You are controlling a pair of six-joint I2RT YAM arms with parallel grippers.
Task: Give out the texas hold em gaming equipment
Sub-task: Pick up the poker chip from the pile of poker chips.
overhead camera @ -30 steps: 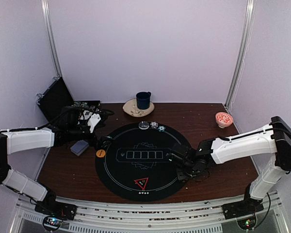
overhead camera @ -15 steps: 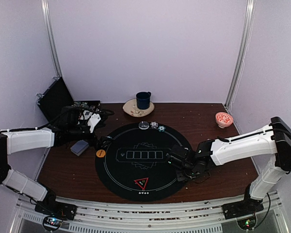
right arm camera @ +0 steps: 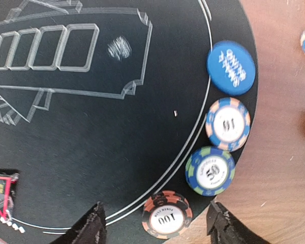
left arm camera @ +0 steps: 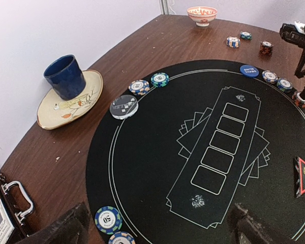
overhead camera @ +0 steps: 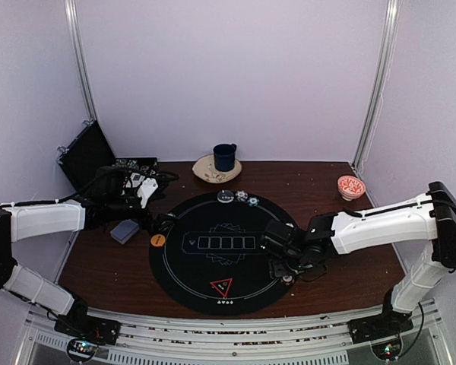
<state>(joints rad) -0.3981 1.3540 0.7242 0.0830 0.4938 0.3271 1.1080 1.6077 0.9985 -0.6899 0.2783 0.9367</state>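
Right tool (right arm camera: pixel 157 226) hangs released over the 100 chip (right arm camera: pixel 167 219), probably light, stiff and slick, best pinched across its rim; left tool (left arm camera: pixel 160 231) is released too.

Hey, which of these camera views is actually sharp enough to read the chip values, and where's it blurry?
Right wrist: sharp, the orange chip reads 100. Left wrist: mat lines crisp, gripper fingers dark and soft at the bottom edge. Top external: chips too small to read.
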